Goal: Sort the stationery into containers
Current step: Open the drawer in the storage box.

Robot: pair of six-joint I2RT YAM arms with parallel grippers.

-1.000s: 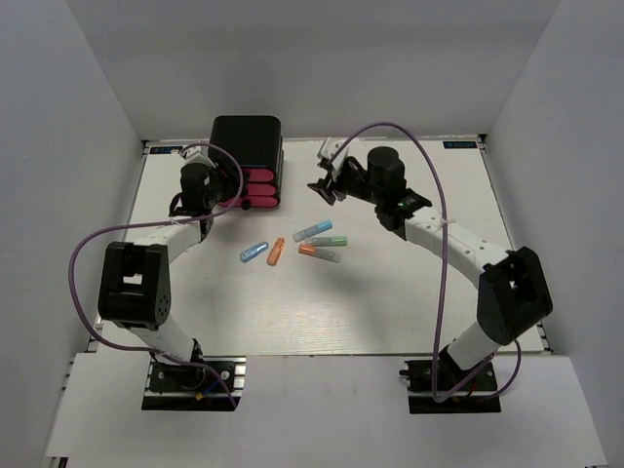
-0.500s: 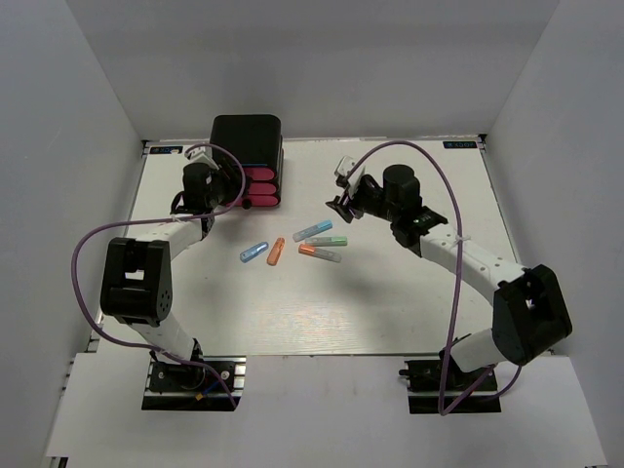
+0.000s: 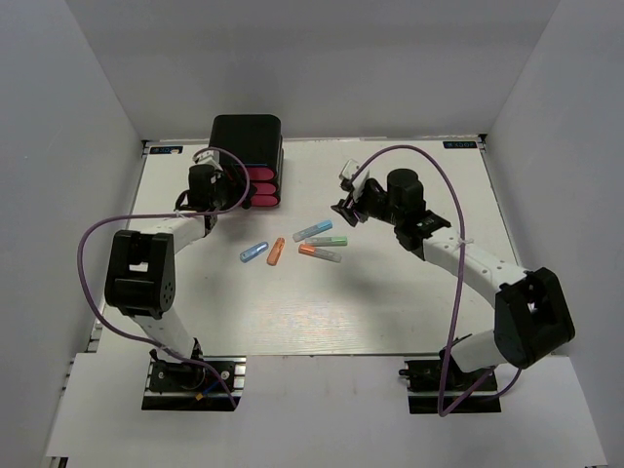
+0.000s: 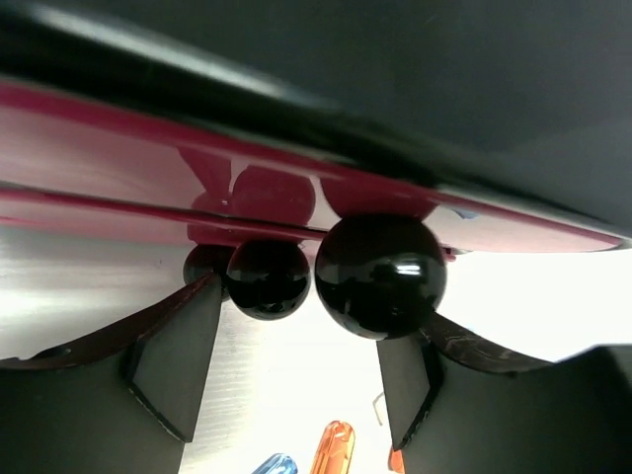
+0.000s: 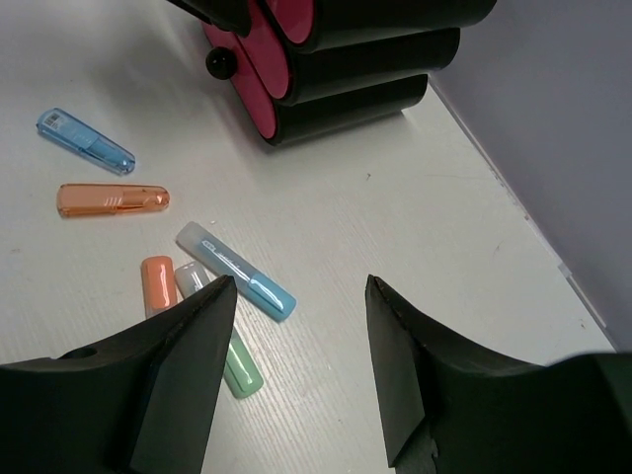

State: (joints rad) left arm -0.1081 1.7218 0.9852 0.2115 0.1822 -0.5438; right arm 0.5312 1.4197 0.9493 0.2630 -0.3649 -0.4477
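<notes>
The glossy black cabinet (image 3: 247,139) stands at the back left with three pink drawers (image 3: 259,188) and black knobs (image 4: 380,275). My left gripper (image 3: 230,189) is open right at the drawer fronts, and the knobs sit just ahead of its fingertips (image 4: 301,316). Five stationery pieces lie mid-table: blue (image 3: 253,253), orange (image 3: 276,253), light blue (image 3: 312,231), green (image 3: 330,241) and an orange-and-white one (image 3: 320,253). My right gripper (image 3: 343,207) is open and empty, hovering just right of the light blue piece (image 5: 237,269) and the green piece (image 5: 232,360).
White walls close in the table on the left, back and right. The cabinet also shows in the right wrist view (image 5: 375,49), with the wall edge (image 5: 513,207) running just to its right. Purple cables loop over both arms.
My right gripper has come forward and down from the back towards the light blue and green pieces. My left gripper has edged closer to the drawer knobs. The stationery has not moved.
</notes>
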